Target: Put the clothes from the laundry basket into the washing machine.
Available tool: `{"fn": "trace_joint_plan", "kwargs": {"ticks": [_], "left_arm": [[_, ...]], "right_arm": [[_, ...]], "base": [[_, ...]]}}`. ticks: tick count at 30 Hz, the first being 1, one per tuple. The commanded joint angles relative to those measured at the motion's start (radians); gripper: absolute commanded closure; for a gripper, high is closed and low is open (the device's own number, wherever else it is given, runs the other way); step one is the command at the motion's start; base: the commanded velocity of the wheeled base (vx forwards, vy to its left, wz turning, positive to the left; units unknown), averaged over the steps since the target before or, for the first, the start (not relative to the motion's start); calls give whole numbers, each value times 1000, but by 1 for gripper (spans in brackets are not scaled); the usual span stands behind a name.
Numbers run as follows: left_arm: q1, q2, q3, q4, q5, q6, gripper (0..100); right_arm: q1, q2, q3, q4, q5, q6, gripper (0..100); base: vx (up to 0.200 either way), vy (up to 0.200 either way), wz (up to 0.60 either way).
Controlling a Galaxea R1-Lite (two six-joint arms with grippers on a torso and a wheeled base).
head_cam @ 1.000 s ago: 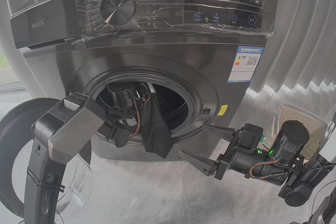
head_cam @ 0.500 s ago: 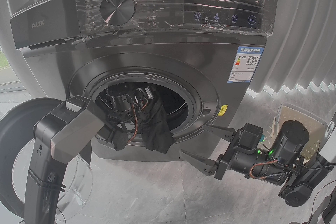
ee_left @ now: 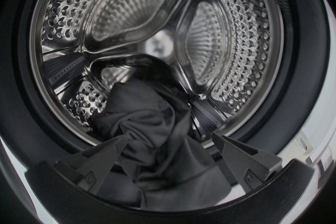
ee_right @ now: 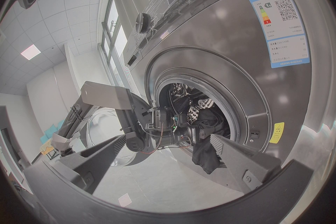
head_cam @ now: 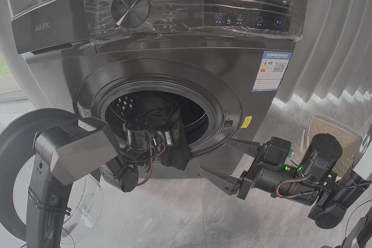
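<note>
Black cloth, a garment (head_cam: 174, 140), lies in the mouth of the washing machine (head_cam: 186, 62). It spills over the rim at about 5 o'clock of the opening, with the rest bunched low in the drum (ee_left: 217, 42). A blue energy label (head_cam: 271, 71) at 2 o'clock and a yellow sticker (head_cam: 246, 121) at 3 o'clock carry print too small to read. The right arm hides most of the laundry basket (head_cam: 316, 121). The left gripper (ee_left: 168, 138) sits at 6 o'clock of the opening, fingers apart, cloth between them; contact is unclear. The right gripper (head_cam: 214, 155) hangs empty, fingers spread, off the machine's 4 o'clock.

Grey-shelled black arms (head_cam: 73, 148), orange cables (head_cam: 288, 182), seemingly ridged tool fingers (ee_right: 238, 161).
</note>
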Motion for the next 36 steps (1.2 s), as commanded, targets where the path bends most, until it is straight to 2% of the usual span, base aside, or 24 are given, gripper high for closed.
{"fn": "trace_joint_plan", "kwargs": {"ticks": [1,8,11,21,22,36], "left_arm": [[-26,-9,42,-4,-8,-5,0],[-31,60,19,-14,-22,-7,0],[-32,115,-31,-24,-22,-10,0],[-23,164,-74,-24,-22,-10,0],[-23,168,-76,-24,-22,-10,100],[-17,154,-136,-31,-22,-10,100]], "right_arm": [[2,2,-1,-1,1,0,0],[2,5,-1,-1,1,1,0],[2,4,-1,-1,1,1,0],[2,4,-4,-1,1,3,0],[3,4,-6,-1,1,3,0],[11,1,-15,-1,1,3,0]], "base": [[0,0,0],[0,0,0],[0,0,0],[0,0,0],[0,0,0],[0,0,0]]}}
